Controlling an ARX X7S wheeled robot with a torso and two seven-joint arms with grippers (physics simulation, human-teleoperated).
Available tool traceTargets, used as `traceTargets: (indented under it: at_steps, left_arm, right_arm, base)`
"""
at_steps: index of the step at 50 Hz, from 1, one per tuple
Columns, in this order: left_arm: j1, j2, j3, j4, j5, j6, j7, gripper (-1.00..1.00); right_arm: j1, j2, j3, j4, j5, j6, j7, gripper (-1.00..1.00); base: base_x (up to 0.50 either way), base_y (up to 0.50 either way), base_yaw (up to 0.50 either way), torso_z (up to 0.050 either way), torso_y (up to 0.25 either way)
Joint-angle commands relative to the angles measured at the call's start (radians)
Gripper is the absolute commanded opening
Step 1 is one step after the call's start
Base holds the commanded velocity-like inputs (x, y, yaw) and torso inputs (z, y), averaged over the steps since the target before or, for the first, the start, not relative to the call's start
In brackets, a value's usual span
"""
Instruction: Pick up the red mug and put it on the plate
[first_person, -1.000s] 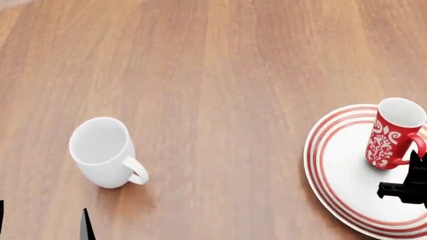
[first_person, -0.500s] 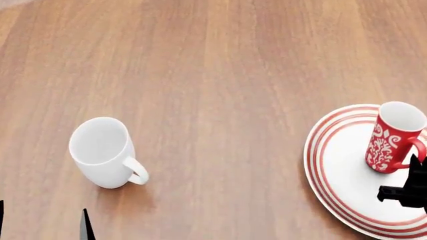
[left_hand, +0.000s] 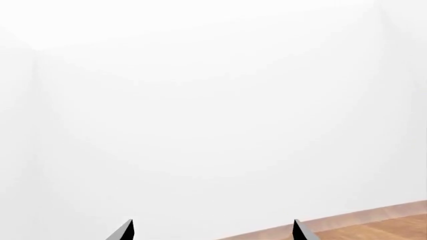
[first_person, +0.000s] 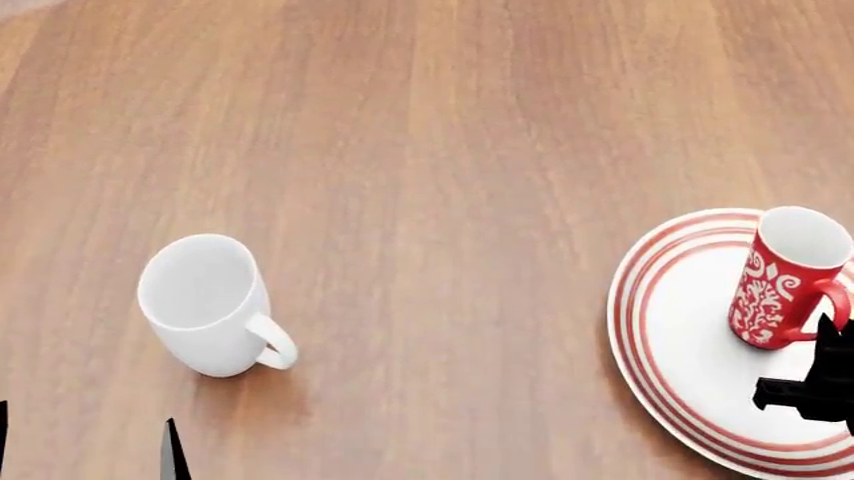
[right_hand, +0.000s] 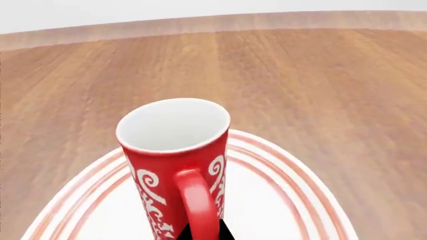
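Observation:
The red mug (first_person: 778, 290) with its white swirls stands upright over the far right part of the ring-rimmed plate (first_person: 667, 335). In the right wrist view the red mug (right_hand: 170, 150) fills the middle above the plate (right_hand: 283, 207), handle toward the camera. My right gripper (first_person: 830, 332) reaches in from the right edge. Its black fingertips (right_hand: 229, 234) sit close on either side of the handle, shut on it. My left gripper (first_person: 83, 448) shows only its two tips at the bottom left, wide apart and open with nothing between them (left_hand: 212, 231).
A plain white mug (first_person: 203, 300) stands on the wooden table (first_person: 441, 170) at the left, handle pointing right, just beyond my left gripper. The plate reaches the right and bottom edges of the head view.
The red mug and my right gripper have shifted slightly down and toward me together over the plate. The left gripper and the white mug have not moved.

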Motion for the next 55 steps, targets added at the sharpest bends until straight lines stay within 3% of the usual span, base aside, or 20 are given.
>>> traceTargets:
  at_steps: [1, 26, 37, 46, 55]
  left_arm:
    - [-0.006, -0.006, 0.014, 0.001, 0.004, -0.002, -0.014, 1.00]
    - [-0.016, -0.016, 0.040, 0.006, 0.002, -0.012, -0.032, 1.00]
    - [-0.018, -0.019, 0.044, 0.008, 0.008, -0.015, -0.048, 1.00]
    - [-0.020, -0.022, 0.050, 0.010, 0.009, -0.018, -0.056, 1.00]
    - [-0.023, -0.024, 0.057, 0.010, 0.012, -0.018, -0.063, 1.00]
  right_arm:
    - [-0.019, -0.006, -0.007, 0.005, -0.031, -0.004, -0.022, 1.00]
    - [-0.047, 0.000, 0.022, 0.006, -0.055, 0.017, -0.020, 1.00]
    - [-0.026, 0.003, 0.025, -0.007, -0.049, 0.000, -0.087, 1.00]
    - [-0.162, -0.023, 0.061, -0.379, 0.013, 0.196, -0.125, 1.00]
    - [-0.221, -0.025, 0.096, -0.549, 0.059, 0.269, -0.136, 1.00]
  base:
    - [0.00, 0.00, 0.00, 0.000, 0.000]
    - [0.00, 0.00, 0.00, 0.000, 0.000]
    - [0.00, 0.00, 0.00, 0.000, 0.000]
    - [0.00, 0.00, 0.00, 0.000, 0.000]
    - [0.00, 0.00, 0.00, 0.000, 0.000]
